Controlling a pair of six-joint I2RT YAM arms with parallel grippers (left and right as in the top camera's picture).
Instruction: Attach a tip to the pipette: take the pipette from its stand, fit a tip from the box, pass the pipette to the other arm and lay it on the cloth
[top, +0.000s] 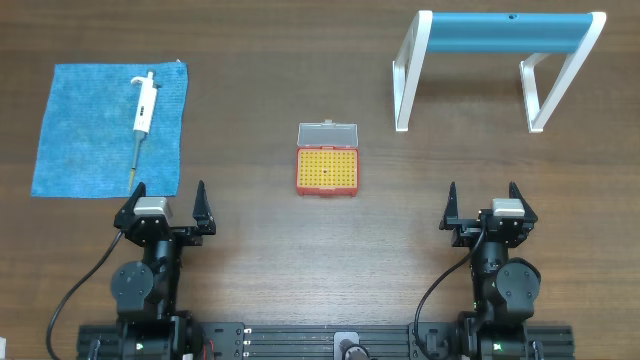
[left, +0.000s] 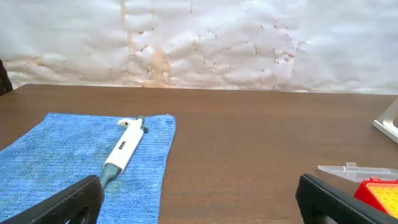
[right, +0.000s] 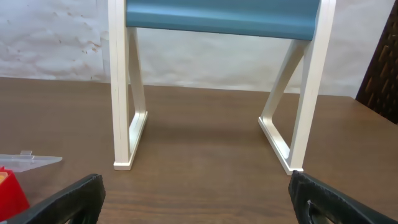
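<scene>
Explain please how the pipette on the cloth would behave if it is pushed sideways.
The pipette looks rigid and light, probably plastic. Its finger hook would likely stop rolling, and the blue cloth should damp sliding. Its thin tip seems fragile.

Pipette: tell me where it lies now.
In the top view the pipette lies on the blue cloth at upper left, just beyond the left gripper.

The white-legged stand (right: 217, 17) with its blue bar rests on the brown table (right: 199, 124) beyond the spread fingers of the right gripper (right: 194, 182).
</scene>
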